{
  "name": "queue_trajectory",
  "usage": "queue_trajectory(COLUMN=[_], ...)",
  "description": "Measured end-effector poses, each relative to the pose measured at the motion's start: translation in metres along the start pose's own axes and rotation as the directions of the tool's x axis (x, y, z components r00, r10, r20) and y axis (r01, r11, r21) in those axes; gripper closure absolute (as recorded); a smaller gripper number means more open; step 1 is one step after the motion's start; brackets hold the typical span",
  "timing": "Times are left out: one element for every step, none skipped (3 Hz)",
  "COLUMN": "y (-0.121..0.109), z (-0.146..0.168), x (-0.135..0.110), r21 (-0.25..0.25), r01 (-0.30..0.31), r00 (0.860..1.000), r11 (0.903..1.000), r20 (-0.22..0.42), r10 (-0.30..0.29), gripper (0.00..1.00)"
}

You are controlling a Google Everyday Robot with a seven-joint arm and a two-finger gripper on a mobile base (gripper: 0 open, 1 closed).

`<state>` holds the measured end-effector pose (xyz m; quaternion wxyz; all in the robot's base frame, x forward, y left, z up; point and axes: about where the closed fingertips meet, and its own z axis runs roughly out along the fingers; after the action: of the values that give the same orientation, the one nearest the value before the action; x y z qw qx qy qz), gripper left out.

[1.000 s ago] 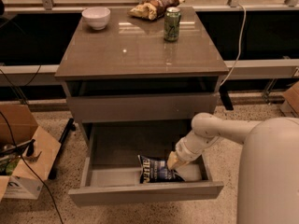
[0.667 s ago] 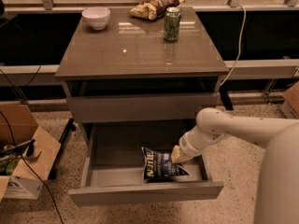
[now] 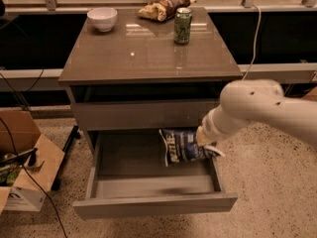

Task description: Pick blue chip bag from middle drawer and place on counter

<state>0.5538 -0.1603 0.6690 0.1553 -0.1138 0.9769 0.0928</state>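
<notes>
The blue chip bag (image 3: 179, 146) hangs upright over the right rear of the open middle drawer (image 3: 153, 205), lifted off the drawer floor. My gripper (image 3: 204, 142) is shut on the bag's right edge, just below the closed upper drawer front (image 3: 143, 114). My white arm reaches in from the right. The glossy grey-brown counter (image 3: 143, 51) lies above the drawers.
On the counter stand a white bowl (image 3: 102, 19) at the back left, a green can (image 3: 183, 26) at the back right, and a brown wrinkled bag (image 3: 163, 8) at the back edge. An open cardboard box (image 3: 25, 162) with cables sits on the floor at left.
My gripper has risen with the blue chip bag, lifting it from the drawer floor to near the upper drawer front. The view has not moved.
</notes>
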Motion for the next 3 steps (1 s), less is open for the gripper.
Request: queue_trajectory(y=[0.005, 0.005, 0.004], z=[-0.11, -0.185, -0.232], x=[-0.058, -0.1, -0.14], r21=[0.081, 0.134, 0.167], r01=[0.134, 0.222, 0.277], r00=[0.983, 0.962, 0.946], r11=[0.9877, 0.9657, 0.9463], r20=[0.115, 0.13, 0.124], r10=[-0.142, -0.24, -0.299], gripper=[1.0, 1.0, 1.0])
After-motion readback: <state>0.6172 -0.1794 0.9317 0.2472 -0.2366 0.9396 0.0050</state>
